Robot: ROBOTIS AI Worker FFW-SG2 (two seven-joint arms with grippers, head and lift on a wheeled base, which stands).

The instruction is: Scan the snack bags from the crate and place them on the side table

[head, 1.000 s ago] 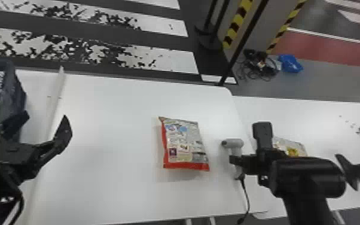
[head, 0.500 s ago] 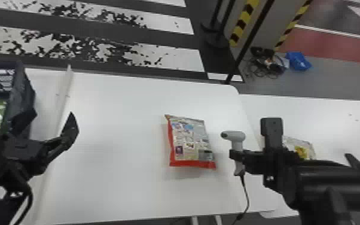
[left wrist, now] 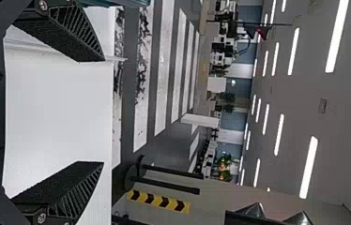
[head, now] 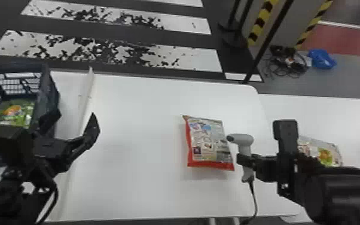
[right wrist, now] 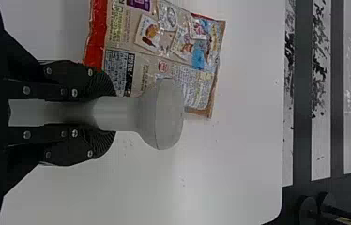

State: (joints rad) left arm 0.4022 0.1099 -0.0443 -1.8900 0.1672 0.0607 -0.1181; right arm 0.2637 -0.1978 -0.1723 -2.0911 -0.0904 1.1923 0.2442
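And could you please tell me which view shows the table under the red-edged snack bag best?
The head view: it shows the table from far to near edge. The left wrist view shows a stretch between the left gripper's open jaws, the right wrist view the part around the bag and a corner.

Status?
Right hand shut on scanner. Left hand open, empty. Red-edged snack bag on table, beside scanner. Nothing seen between them.

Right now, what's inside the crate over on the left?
The crate holds a green snack bag with an orange patch. The left arm covers the near part, so I can't tell whether more lie there or underneath.
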